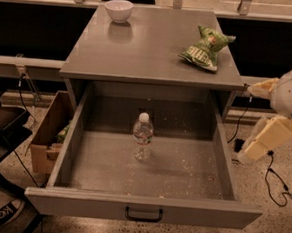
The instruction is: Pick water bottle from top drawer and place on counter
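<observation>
The water bottle point(142, 134) stands upright mid-floor in the open top drawer point(79, 204). The claw point(262, 132) hangs right of the table point(150, 48); it is wide open and empty.

Cream gripper point(264, 141) at right; grey, crumb-speckled top drawer point(80, 203).
</observation>
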Controlling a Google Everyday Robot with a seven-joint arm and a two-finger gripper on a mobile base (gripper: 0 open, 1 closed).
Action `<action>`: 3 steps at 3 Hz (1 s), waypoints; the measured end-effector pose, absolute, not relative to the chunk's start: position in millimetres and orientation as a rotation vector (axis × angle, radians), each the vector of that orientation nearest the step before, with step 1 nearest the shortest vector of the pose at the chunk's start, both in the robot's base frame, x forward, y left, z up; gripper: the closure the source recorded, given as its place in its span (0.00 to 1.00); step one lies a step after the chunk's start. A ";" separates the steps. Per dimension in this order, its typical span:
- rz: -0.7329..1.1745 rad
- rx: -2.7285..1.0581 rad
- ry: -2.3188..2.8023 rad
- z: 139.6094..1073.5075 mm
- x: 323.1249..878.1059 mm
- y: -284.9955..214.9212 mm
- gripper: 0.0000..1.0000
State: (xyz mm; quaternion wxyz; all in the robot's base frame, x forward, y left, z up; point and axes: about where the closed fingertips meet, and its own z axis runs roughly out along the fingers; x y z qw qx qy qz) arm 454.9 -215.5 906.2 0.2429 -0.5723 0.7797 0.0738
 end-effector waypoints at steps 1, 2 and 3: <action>0.411 -1.402 1.989 849.1 478.5 -203.5 0.00; 0.629 -1.178 1.780 826.4 521.2 -172.7 0.00; 0.751 -1.091 1.669 828.9 538.4 -148.0 0.00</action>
